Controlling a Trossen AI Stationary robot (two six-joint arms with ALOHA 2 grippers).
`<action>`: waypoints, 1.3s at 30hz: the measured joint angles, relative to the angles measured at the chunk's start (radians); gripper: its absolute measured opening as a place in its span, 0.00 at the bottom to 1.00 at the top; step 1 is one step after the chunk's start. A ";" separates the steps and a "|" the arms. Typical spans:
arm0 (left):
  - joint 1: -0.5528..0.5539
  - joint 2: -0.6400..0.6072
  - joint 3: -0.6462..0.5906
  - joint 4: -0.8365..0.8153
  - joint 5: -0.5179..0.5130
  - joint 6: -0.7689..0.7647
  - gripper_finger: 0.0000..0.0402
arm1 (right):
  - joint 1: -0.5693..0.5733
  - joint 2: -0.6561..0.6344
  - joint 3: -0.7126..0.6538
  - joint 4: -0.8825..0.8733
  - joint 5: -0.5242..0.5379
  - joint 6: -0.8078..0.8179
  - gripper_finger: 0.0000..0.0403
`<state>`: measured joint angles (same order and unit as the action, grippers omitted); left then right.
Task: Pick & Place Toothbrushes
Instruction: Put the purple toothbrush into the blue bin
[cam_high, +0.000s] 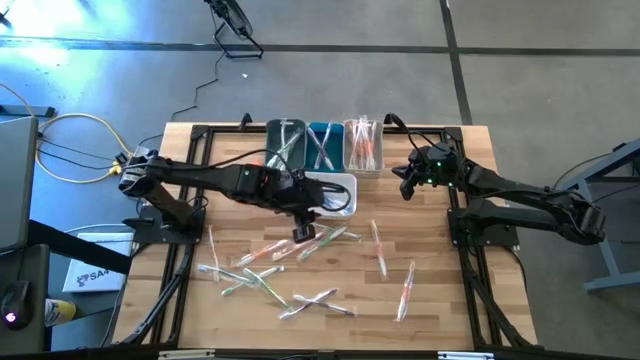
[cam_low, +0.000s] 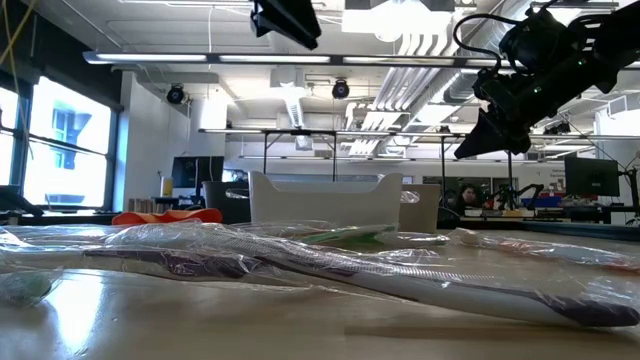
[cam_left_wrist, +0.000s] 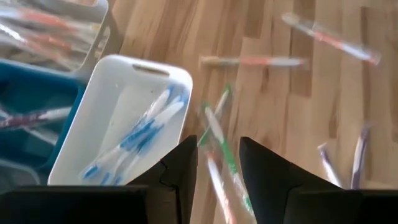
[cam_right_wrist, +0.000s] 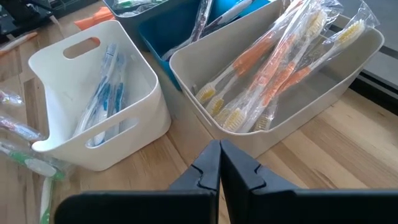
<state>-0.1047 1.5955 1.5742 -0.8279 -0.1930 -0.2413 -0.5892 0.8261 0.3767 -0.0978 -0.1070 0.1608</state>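
Four bins (cam_high: 325, 150) are counted at the table's (cam_high: 440, 300) far edge: green, blue, clear and white. About a dozen wrapped toothbrushes (cam_high: 300, 270) are scattered before the white bin (cam_high: 335, 195), which holds two blue ones.

left gripper (cam_high: 303, 233) open mid-table; right gripper (cam_high: 407, 187) shut, raised.

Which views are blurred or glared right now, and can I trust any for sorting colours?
Left wrist view: motion-blurred, toothbrushes smeared. Low view: foreground wrappers out of focus, bright ceiling lights behind. High view: blue glare on the floor at left. Right wrist view: sharp, orange handles clear.
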 joint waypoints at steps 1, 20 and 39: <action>0.000 0.000 0.000 0.013 0.001 0.000 0.29 | 0.000 0.000 0.000 0.000 0.000 0.000 0.01; -0.085 0.064 0.000 0.044 0.206 0.068 0.29 | 0.000 0.000 0.000 -0.001 0.000 -0.007 0.01; -0.237 0.297 0.000 0.016 0.371 0.131 0.29 | 0.000 0.000 0.000 -0.005 0.000 -0.004 0.01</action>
<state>-0.3420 1.8928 1.5742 -0.8120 0.1780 -0.1107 -0.5890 0.8261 0.3767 -0.1028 -0.1070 0.1568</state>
